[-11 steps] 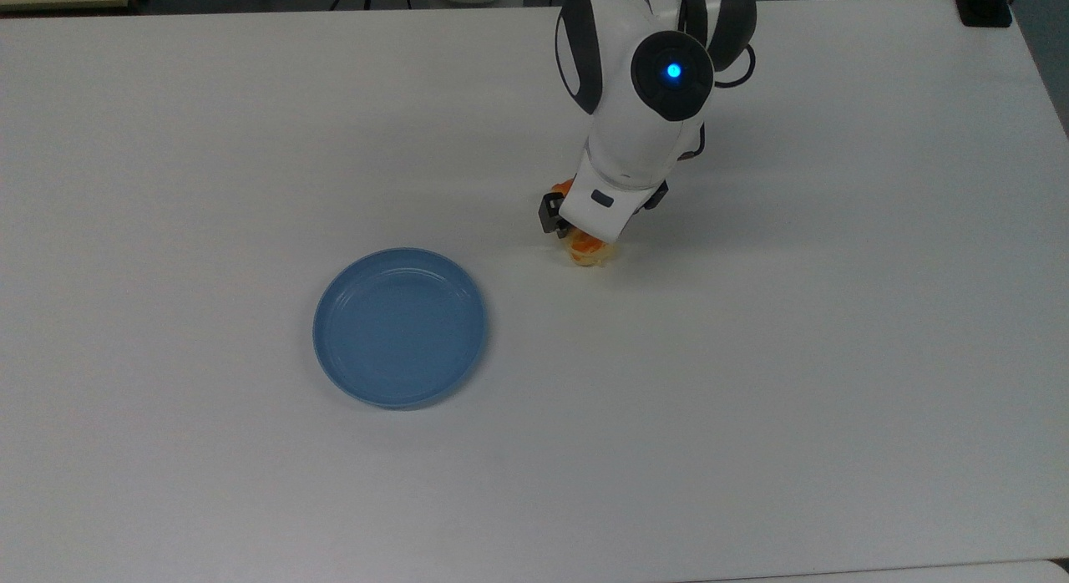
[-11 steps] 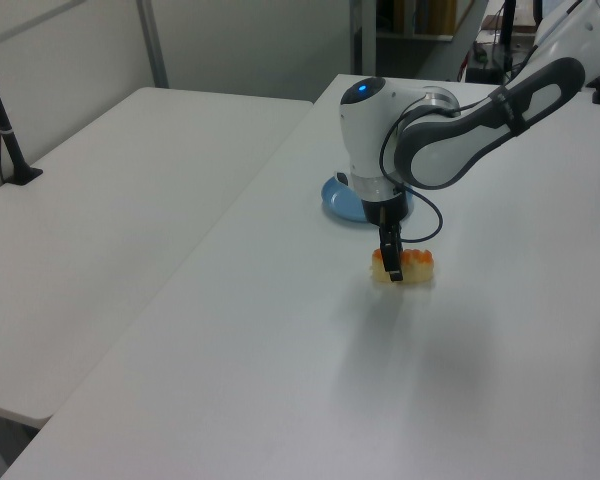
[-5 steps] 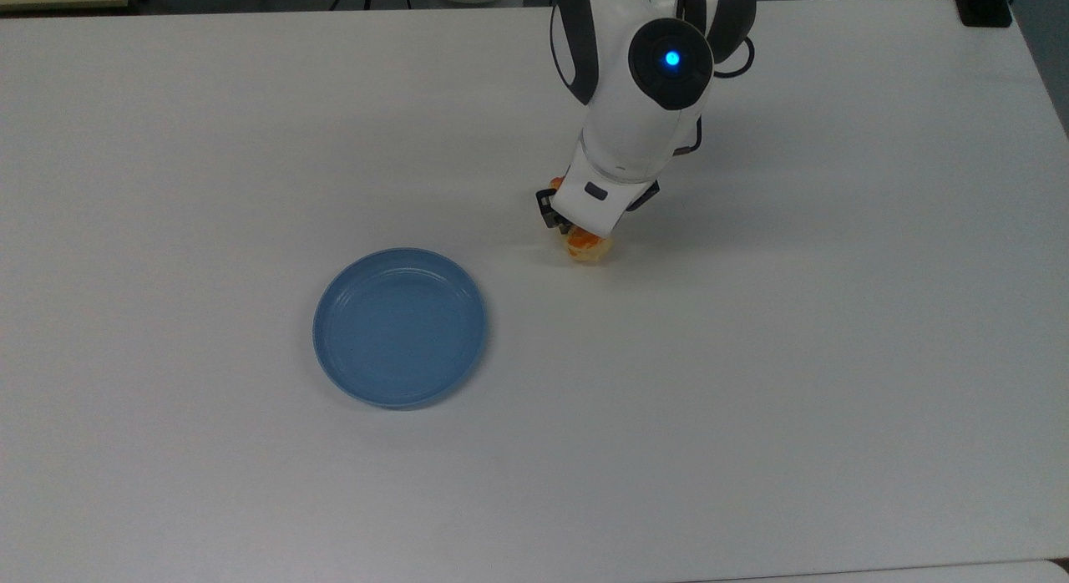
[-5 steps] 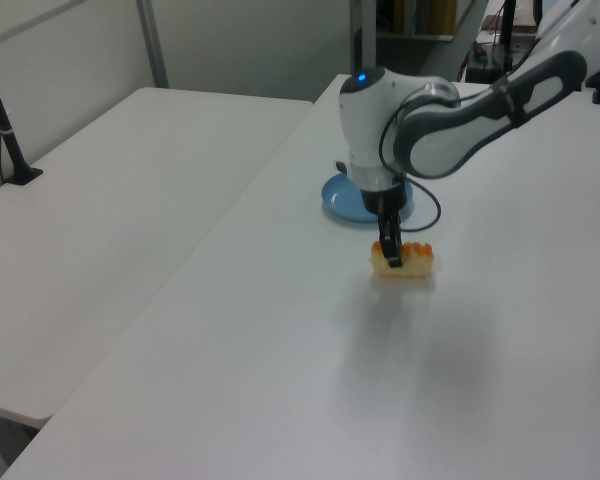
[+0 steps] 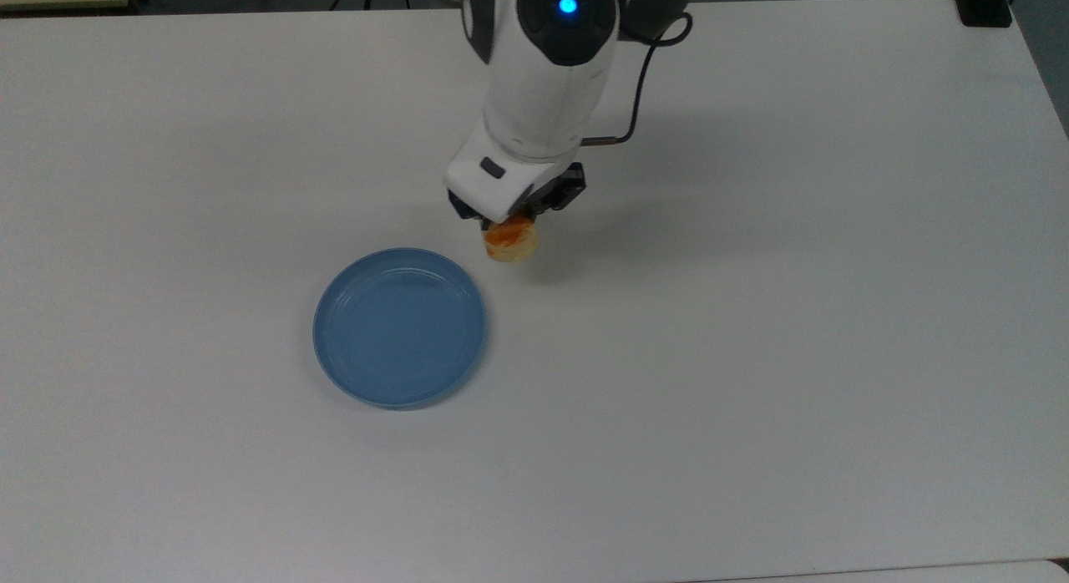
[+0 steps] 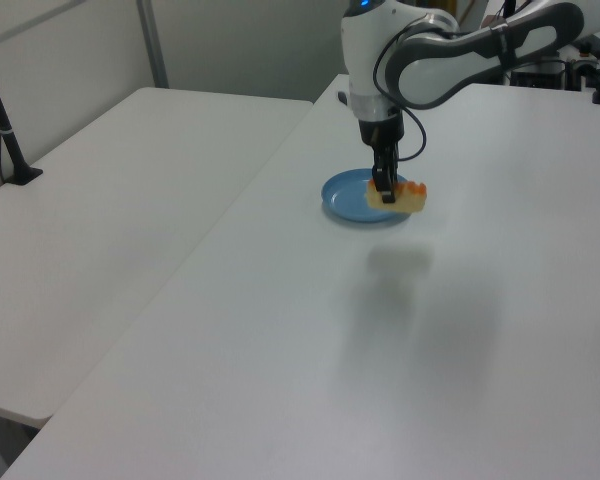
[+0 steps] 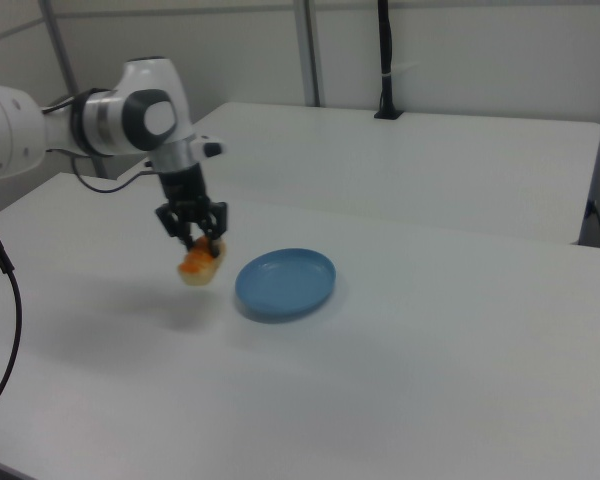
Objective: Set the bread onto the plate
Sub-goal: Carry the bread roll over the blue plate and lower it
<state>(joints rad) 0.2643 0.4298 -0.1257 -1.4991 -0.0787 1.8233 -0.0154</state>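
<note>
The fingers [image 7: 193,228] are closed on the bread [image 7: 200,262], one on each long side, and they hold it by its upper part. The gripper [image 7: 192,238] points straight down. In the right view the bread hangs in the air above the table [image 7: 460,380], and its shadow lies on the white surface below it, apart from it. In the left view the shadow is also well below the bread [image 6: 405,195], so the bread does not touch the table.

The arm comes in from the table's far edge in the top view. Its last white link slopes down toward the plate [image 5: 399,326], with a blue light on the joint above it. The gripper [image 5: 511,218] sits under the wrist, and a black cable runs beside the wrist on the top view's right. In the right view the arm reaches in from the right view's left, with the elbow high and the hand vertical.

In the top view the bread [image 5: 510,239] is just beside the plate's rim, at the rim's upper right, not over the plate's middle. In the left view the gripper [image 6: 383,190] and bread appear in front of the plate [image 6: 345,197]. The plate lies flat on the table near its middle, and nothing is in it.
</note>
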